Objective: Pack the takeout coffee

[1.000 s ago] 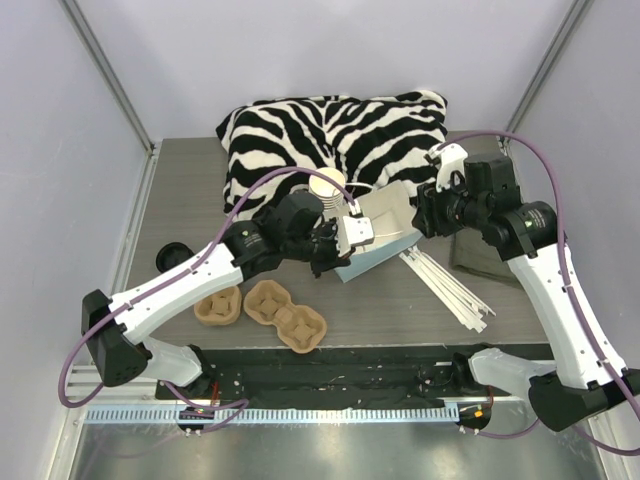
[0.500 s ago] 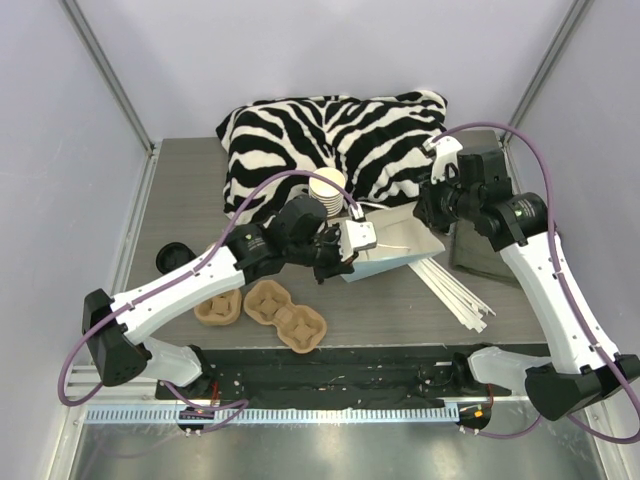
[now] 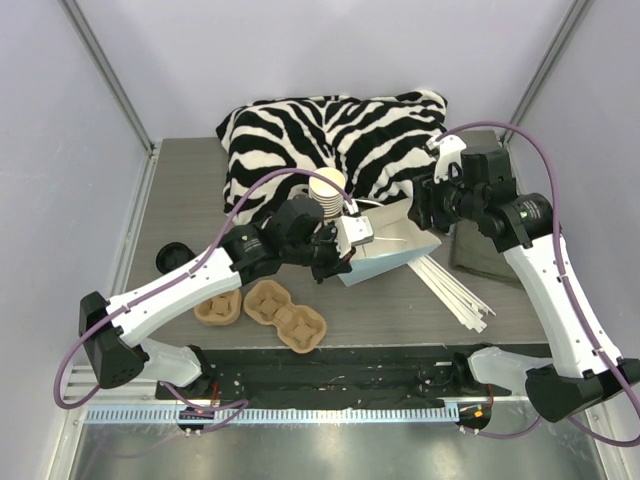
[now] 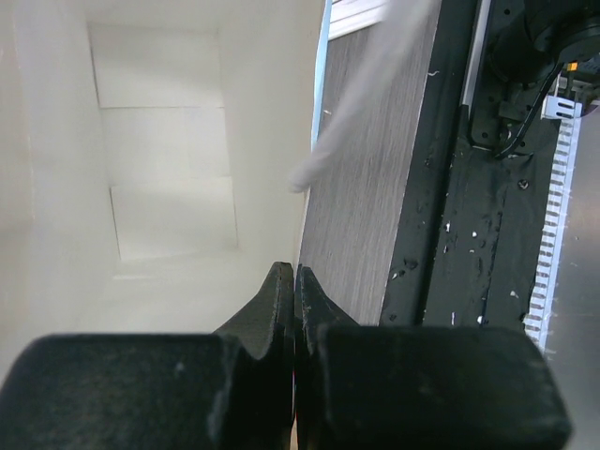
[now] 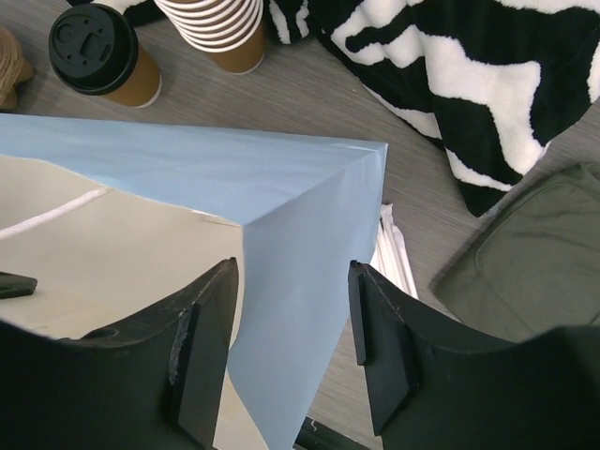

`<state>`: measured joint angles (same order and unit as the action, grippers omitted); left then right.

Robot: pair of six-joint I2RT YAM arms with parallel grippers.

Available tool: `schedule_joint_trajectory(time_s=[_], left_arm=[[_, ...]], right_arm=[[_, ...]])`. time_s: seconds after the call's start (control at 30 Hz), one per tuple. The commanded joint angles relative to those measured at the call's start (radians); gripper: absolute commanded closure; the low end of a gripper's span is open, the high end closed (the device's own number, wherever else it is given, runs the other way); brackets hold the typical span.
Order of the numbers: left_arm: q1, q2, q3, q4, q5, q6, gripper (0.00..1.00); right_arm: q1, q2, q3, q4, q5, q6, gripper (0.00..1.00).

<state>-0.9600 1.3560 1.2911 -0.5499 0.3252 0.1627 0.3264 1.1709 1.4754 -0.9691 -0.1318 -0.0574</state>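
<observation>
Packing has barely begun: the takeout coffee (image 5: 101, 58) stands on the desk (image 5: 309, 98) outside the bag (image 5: 309, 244). Left hand (image 4: 293, 278) pinches the bag's rim; right hand (image 5: 291, 281) straddles its corner, fingers spread.

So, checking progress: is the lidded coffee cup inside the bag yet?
No, the lidded coffee cup stands on the table beside the cup stack, outside the blue bag.
</observation>
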Motion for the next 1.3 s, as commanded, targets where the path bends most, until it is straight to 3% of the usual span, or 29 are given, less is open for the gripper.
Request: schedule_joint_trajectory(time_s=[0.0, 0.27, 0.5, 0.67, 0.8, 0.87, 0.93, 0.97, 1.07, 1.17, 1.27], left_arm=[[0.006, -0.018, 0.0, 0.041, -0.006, -0.044, 1.0], [0.01, -0.011, 0.013, 0.033, -0.009, -0.054, 1.0], [0.014, -0.003, 0.016, 0.039, 0.0, -0.066, 1.0], [0.01, 0.003, 0.016, 0.044, 0.021, -0.072, 1.0], [0.01, -0.001, 0.004, 0.044, 0.041, -0.083, 1.0], [0.01, -0.005, -0.001, 0.045, 0.04, -0.088, 0.99], [0.012, -0.008, -0.003, 0.045, 0.041, -0.097, 0.91], [0.014, -0.02, -0.001, 0.041, 0.04, -0.1, 0.73], [0.041, -0.067, 0.011, -0.014, 0.09, -0.114, 0.41], [0.205, -0.119, 0.007, -0.047, 0.293, -0.245, 0.33], [0.357, -0.201, -0.015, -0.087, 0.38, -0.339, 0.31]], right_arm=[[0.003, -0.039, 0.01, -0.005, -0.02, 0.016, 0.43], [0.003, -0.053, -0.024, -0.023, -0.089, 0.01, 0.45], [0.003, -0.08, -0.063, -0.042, -0.077, -0.012, 0.4], [0.003, -0.08, -0.066, -0.007, -0.006, -0.002, 0.63], [0.003, -0.076, -0.061, 0.027, 0.043, 0.011, 0.68], [0.002, -0.073, -0.063, 0.033, 0.04, 0.011, 0.84], [0.003, -0.073, -0.063, 0.046, 0.041, 0.005, 0.99], [0.003, -0.07, -0.061, 0.049, 0.035, -0.002, 0.99], [0.003, -0.063, -0.04, 0.052, 0.017, -0.061, 0.99], [0.003, -0.074, -0.027, 0.058, -0.021, -0.133, 0.99], [0.003, -0.091, -0.038, 0.069, -0.074, -0.202, 0.99]])
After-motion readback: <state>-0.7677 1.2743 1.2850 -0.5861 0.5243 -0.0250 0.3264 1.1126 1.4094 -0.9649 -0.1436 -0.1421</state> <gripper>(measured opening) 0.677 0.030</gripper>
